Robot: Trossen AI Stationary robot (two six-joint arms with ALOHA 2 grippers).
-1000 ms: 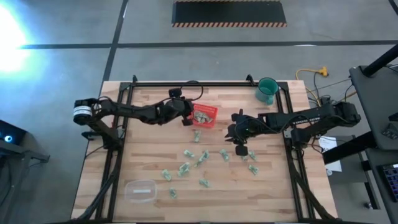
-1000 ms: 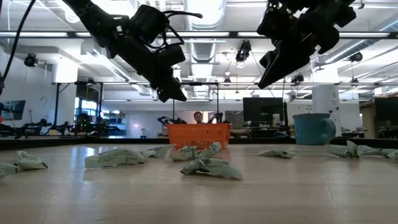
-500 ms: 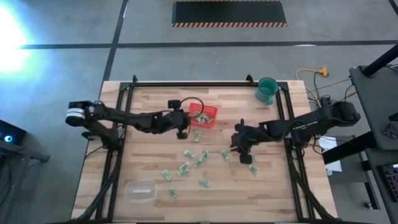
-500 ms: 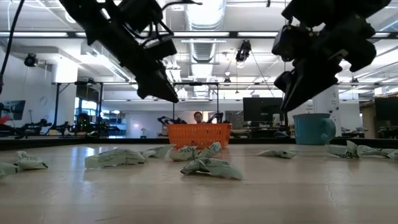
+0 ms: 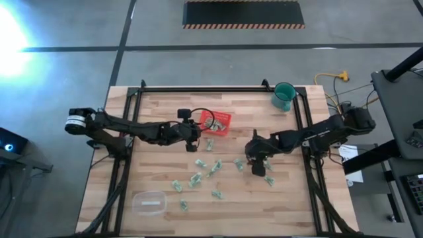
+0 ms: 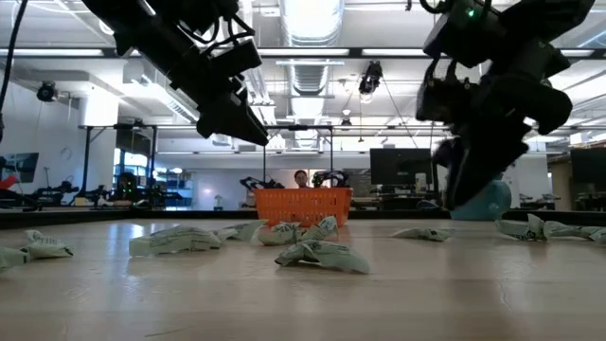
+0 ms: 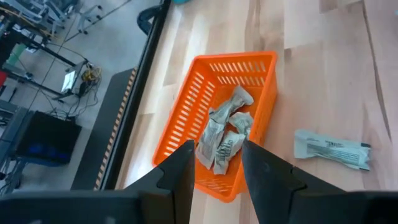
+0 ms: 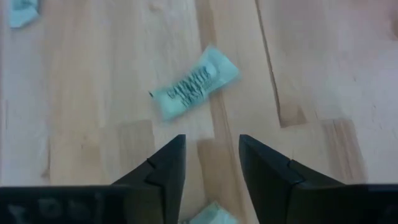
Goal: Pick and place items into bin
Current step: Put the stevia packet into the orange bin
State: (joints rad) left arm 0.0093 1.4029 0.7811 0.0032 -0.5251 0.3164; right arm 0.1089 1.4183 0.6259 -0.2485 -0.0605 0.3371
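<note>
The red tray (image 5: 216,123) sits near the table's far middle and holds several pale-green wrappers (image 7: 225,134). More wrappers (image 5: 197,178) lie scattered on the wood nearer the front. My left gripper (image 5: 197,135) hovers open just left of the tray, which shows ahead of its fingers (image 7: 214,167). One wrapper (image 7: 333,149) lies flat on the wood beside the tray. My right gripper (image 5: 258,166) is open and low over the right-hand wrappers. One wrapper (image 8: 193,84) lies just beyond its fingers (image 8: 211,168), untouched.
A teal cup (image 5: 284,96) stands at the far right corner. It is partly hidden behind my right gripper (image 6: 478,166) in the low view. A clear plastic container (image 5: 149,201) sits at the near left. Black frame rails run along both table sides.
My left gripper has drawn back from the tray toward the table's near side, staying open. My right gripper has moved toward the near edge and come down close to the table over the right-hand wrappers.
</note>
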